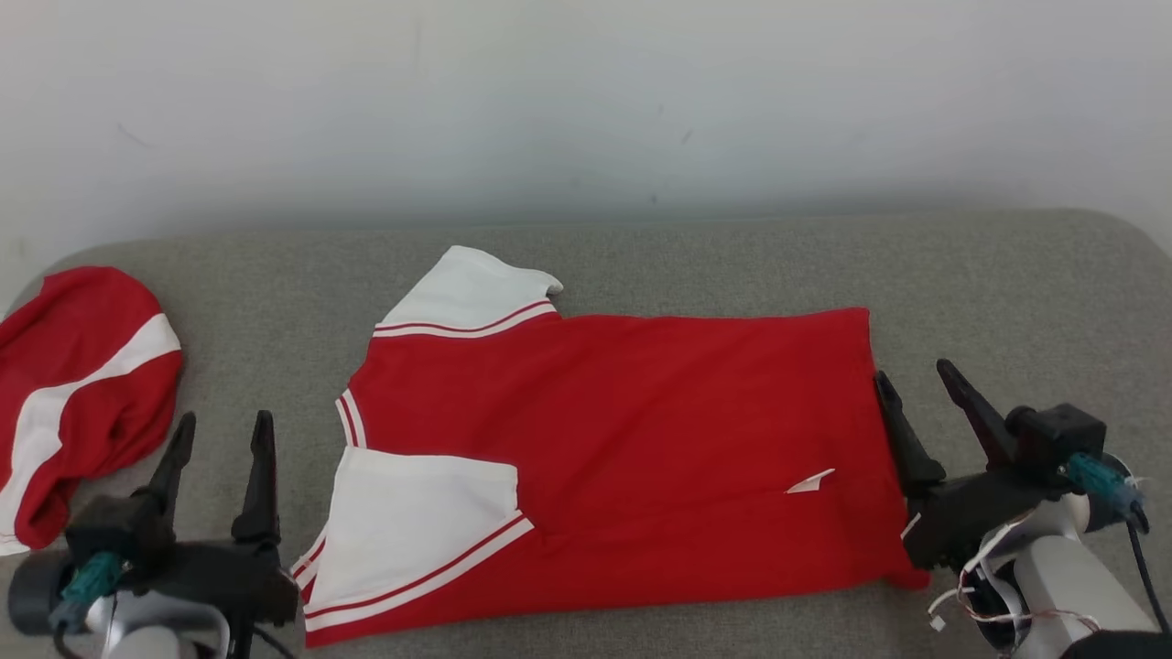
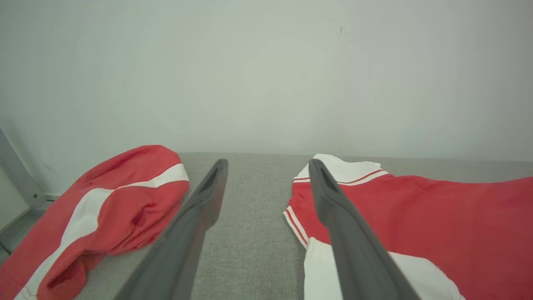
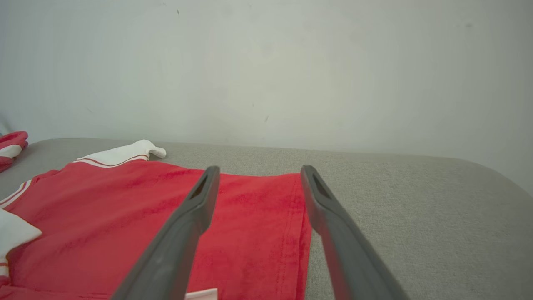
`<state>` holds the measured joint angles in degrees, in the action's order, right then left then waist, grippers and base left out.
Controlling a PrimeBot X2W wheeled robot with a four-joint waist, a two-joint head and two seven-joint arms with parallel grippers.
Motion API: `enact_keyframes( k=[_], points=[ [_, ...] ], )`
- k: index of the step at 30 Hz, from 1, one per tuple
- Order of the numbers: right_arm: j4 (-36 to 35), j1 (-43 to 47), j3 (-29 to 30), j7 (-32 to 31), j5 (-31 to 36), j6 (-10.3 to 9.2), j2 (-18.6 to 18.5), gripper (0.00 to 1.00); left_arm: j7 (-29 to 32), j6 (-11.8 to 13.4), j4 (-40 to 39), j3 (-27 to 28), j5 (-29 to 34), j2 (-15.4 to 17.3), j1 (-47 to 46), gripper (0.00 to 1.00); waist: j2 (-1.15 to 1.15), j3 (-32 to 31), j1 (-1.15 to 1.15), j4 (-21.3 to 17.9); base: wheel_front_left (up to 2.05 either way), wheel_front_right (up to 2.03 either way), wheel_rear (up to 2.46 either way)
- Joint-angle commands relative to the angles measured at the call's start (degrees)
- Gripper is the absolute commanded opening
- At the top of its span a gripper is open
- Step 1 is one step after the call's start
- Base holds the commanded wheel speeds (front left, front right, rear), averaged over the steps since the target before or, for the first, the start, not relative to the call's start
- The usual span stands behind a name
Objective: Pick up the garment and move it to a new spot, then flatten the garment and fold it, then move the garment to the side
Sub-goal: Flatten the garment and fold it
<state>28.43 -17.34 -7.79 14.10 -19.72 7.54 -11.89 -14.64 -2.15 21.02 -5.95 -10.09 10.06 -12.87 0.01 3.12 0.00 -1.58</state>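
The garment [image 1: 632, 430] is a red shirt with white, red-striped sleeves, spread flat across the middle of the grey surface, collar end to the left and hem to the right. It also appears as the garment [image 2: 437, 225] and the garment [image 3: 137, 216] in the wrist views. My left gripper [image 1: 222, 439] stands open just left of the near white sleeve [image 1: 412, 522], nothing between its fingers. At the hem's right edge my right gripper [image 1: 911, 384] is open too, its left finger [image 1: 902, 430] over the red cloth and the other over bare grey.
A second red and white garment [image 1: 78, 394] lies bunched at the far left edge of the grey padded surface [image 1: 1007, 284]. A pale wall rises behind. Bare grey runs behind the shirt and to its right, where the surface's corner rounds off.
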Motion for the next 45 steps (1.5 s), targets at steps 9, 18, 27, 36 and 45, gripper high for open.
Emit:
enact_keyframes(
  k=[9, 18, 27, 36, 45],
  points=[
    [11.25, -11.98, -3.49, -0.7, -1.27, -0.11, -0.38, 1.0, 1.74, -4.07, 12.12, -3.9, -0.9, 1.31, -14.59, 1.0, -0.01, 6.53, 0.0, -2.92, 0.0, 0.0, 0.0],
    [17.04, -21.46, -5.88, 0.7, -2.73, -0.11, 1.07, 1.0, 3.78, -5.35, 22.81, -9.95, -7.87, 4.82, -29.42, 1.0, -0.01, 14.11, 0.0, -6.61, 0.0, 0.0, 0.0],
    [18.43, -27.92, -7.31, 1.11, -3.25, -0.11, 4.08, 1.0, 8.53, -5.19, 24.74, -21.64, -18.25, 14.04, -41.64, 1.0, -0.01, 21.05, 0.0, -10.67, 0.0, 0.0, 0.0],
    [11.49, -29.76, -7.65, 1.12, -4.81, -0.11, 6.25, 1.0, 14.98, -5.2, 22.51, -30.35, -27.96, 21.53, -50.78, 1.0, -0.01, 26.41, 0.0, -14.71, 0.0, 0.0, 0.0],
    [4.92, -28.85, -8.35, 1.12, -5.14, -0.11, 7.22, 1.0, 20.04, -5.21, 23.71, -34.99, -34.4, 26.29, -56.4, 1.0, -0.01, 30.12, 0.0, -18.88, 0.0, 0.0, 0.0]
  ],
)
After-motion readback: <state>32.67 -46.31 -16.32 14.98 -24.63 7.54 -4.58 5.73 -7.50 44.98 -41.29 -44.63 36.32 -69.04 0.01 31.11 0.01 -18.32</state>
